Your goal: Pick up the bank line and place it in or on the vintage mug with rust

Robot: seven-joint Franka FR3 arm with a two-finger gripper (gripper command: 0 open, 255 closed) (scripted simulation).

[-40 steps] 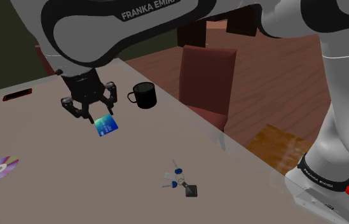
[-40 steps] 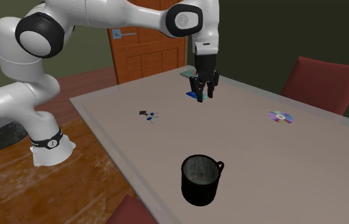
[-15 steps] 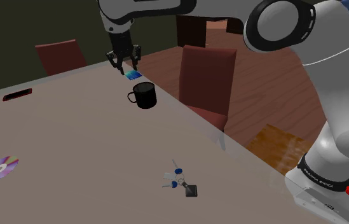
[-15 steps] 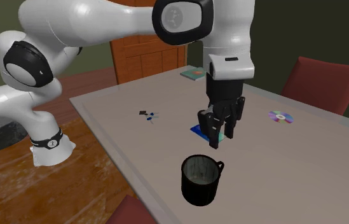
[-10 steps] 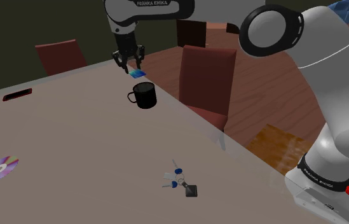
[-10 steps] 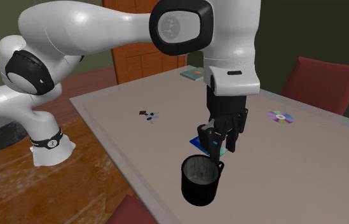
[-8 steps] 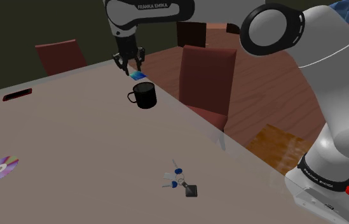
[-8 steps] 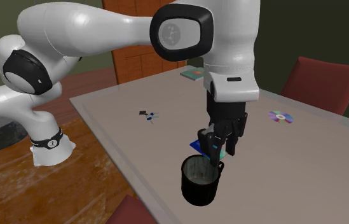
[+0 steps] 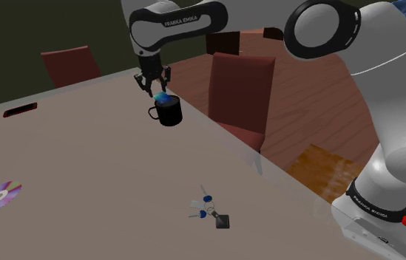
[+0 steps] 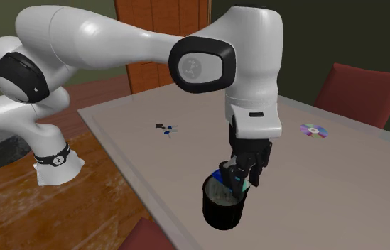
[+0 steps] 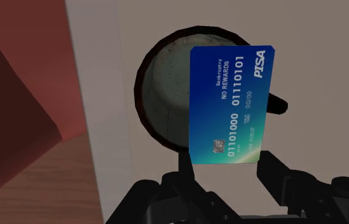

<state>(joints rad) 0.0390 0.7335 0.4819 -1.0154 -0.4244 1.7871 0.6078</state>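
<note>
Since the earlier frames the arm has swung across the table (image 9: 83, 162) and come down. The gripper (image 11: 227, 168) now hangs right over the mug (image 11: 166, 76), which stands near the table edge by the chair (image 9: 240, 89). Fingers are clamped on the blue card (image 11: 230, 105), poised over the mug mouth. Pick and carry look done; release is left.

The blue bank card (image 11: 230, 105) is covering part of the black mug (image 11: 160, 83) mouth and a small part of its handle in the wrist view, the gripper (image 10: 236, 179) is masking part of its rim in the second exterior view, and the keys (image 9: 208, 210) are showing too small to detail.
</note>
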